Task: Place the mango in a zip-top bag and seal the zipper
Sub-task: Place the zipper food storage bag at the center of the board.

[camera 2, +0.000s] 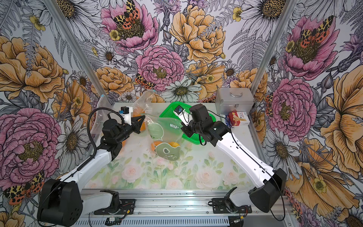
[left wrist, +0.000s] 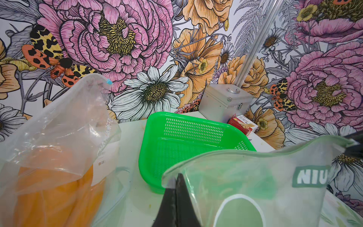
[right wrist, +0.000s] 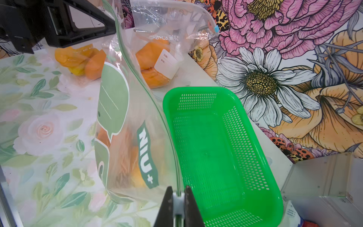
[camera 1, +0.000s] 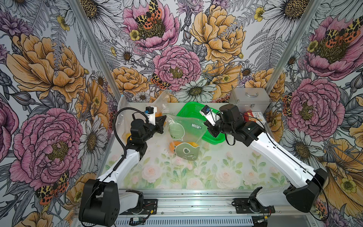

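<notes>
our right gripper [right wrist: 178,192] is clamped on the zipper edge of the zip-top bag [right wrist: 117,102] printed "niu+"; our left gripper [left wrist: 176,183] pinches its other top corner. mango [right wrist: 135,157] sits inside, at the bottom; a second bag [right wrist: 172,25] reads "chahua".

Glossy plastic zip-top bag [right wrist: 125,157], perforated plastic basket [right wrist: 241,137], matt metal case [camera 1: 249,102].

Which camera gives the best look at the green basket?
The right wrist view: the green basket shows nearly whole, floor and walls. In both top views the right arm covers much of it; in the left wrist view the printed bag hides part.
</notes>
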You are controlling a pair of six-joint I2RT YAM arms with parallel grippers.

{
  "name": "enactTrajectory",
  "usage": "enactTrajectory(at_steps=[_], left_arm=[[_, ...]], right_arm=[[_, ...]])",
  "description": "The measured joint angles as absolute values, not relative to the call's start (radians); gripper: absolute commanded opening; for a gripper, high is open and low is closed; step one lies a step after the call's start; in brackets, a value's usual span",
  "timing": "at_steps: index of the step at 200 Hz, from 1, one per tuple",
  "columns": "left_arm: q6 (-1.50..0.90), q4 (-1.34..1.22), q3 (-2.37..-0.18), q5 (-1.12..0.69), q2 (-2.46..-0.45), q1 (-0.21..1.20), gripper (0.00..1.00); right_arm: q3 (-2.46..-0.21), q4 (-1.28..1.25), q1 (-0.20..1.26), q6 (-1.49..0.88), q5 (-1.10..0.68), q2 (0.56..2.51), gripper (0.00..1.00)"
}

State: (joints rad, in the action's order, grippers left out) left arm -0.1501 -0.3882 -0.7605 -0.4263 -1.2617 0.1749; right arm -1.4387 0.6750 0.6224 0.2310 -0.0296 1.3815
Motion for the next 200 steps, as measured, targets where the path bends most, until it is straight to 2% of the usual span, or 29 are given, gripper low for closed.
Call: enactTrajectory(at_steps=[62,83,92,106,125,144,159,170,180,186,200], left_arm=[[-0.151,-0.439,-0.855,-0.437,-1.397,0.2,0.0],[-0.151,-0.451,-0.858,-0.444,-1.422,0.209,0.16],[-0.159,-0.453,-0.858,-0.448,-1.428,0.212,0.28],[-0.165,-0.456,-0.858,-0.459,-1.431,0.214,0.49],[-0.174,-0.465,-0.858,-0.465,-1.427,0.214,0.6],[-0.183,-0.467,-0.853,-0.461,-1.4,0.214,0.8],[-0.188,-0.469,-0.831,-0.443,-1.346,0.214,0.92],[-0.186,-0.469,-0.804,-0.421,-1.29,0.214,0.98],[-0.192,-0.465,-0.772,-0.392,-1.227,0.214,0.99],[-0.194,-0.459,-0.754,-0.371,-1.188,0.214,0.99],[-0.197,-0.437,-0.709,-0.316,-1.097,0.214,0.99]], right_arm=[[-1.439,0.641,0.55,0.231,0.009,1.433,0.0],[-1.439,0.641,0.535,0.231,0.012,1.448,0.0],[-1.439,0.641,0.532,0.228,0.012,1.45,0.09],[-1.439,0.641,0.529,0.225,0.007,1.45,0.33],[-1.439,0.641,0.529,0.221,-0.004,1.45,0.48],[-1.437,0.64,0.529,0.212,-0.019,1.442,0.6],[-1.43,0.641,0.529,0.202,-0.023,1.422,0.71],[-1.428,0.642,0.529,0.182,-0.022,1.399,0.8],[-1.428,0.641,0.529,0.166,-0.019,1.376,0.88],[-1.428,0.641,0.529,0.157,-0.015,1.362,0.98],[-1.425,0.638,0.529,0.126,-0.003,1.323,0.99]])
